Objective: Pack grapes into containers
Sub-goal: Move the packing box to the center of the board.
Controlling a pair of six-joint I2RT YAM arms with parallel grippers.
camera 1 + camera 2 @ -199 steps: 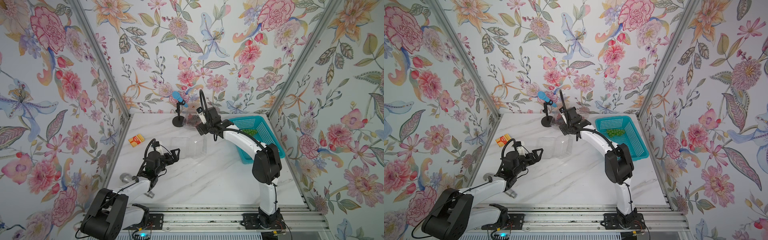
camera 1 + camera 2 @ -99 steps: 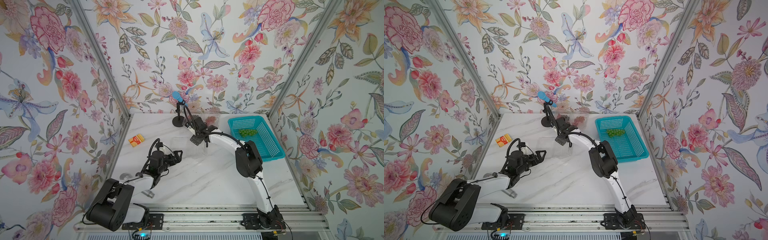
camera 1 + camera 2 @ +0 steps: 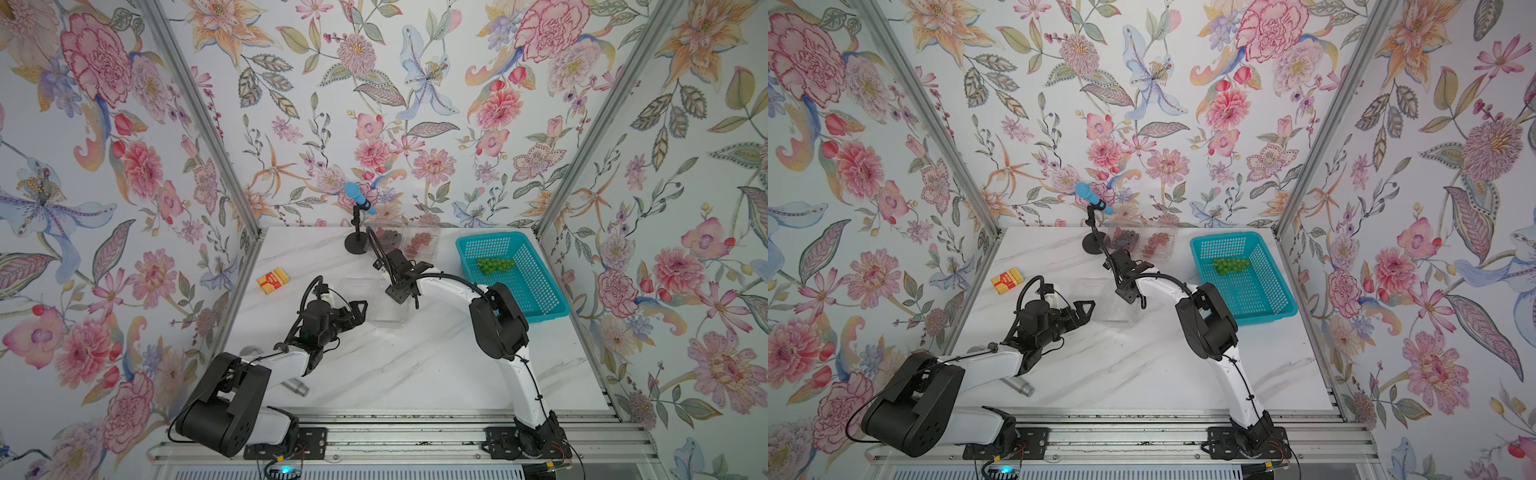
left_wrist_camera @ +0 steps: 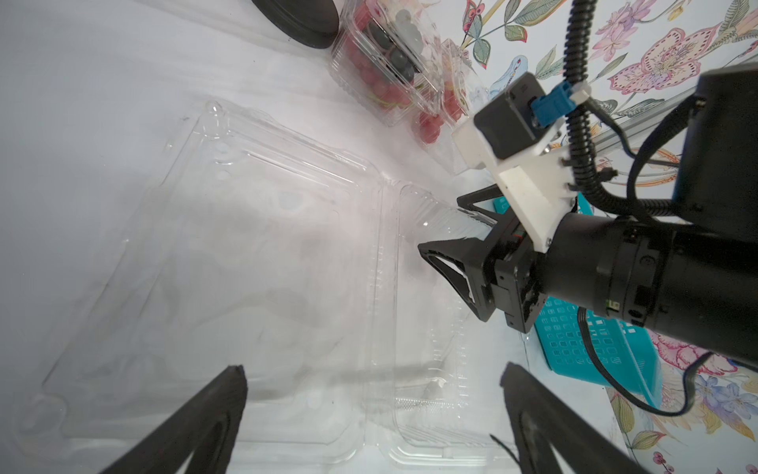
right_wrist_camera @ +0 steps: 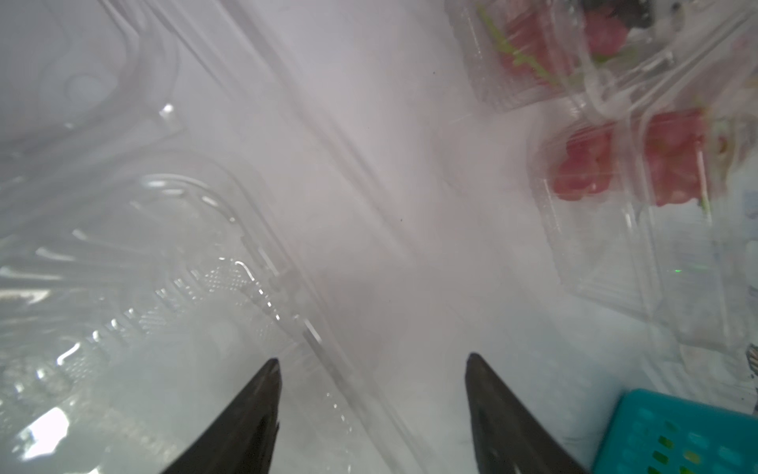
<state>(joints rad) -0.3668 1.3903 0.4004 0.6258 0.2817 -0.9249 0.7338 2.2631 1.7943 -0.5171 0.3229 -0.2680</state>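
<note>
Readying last box, I reckon: R gripper [image 5: 369, 359] fingers part-spread over rim of open empty clamshell [image 3: 374, 301] mid-table, L gripper [image 4: 373, 367] wide apart & empty at its 9 o'clock; next R must fetch green grapes [image 3: 494, 264] from basket [image 3: 538, 293] at 2 o'clock w/o squashing.

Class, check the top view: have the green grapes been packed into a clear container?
No, the green grapes lie loose in the teal basket.
</note>
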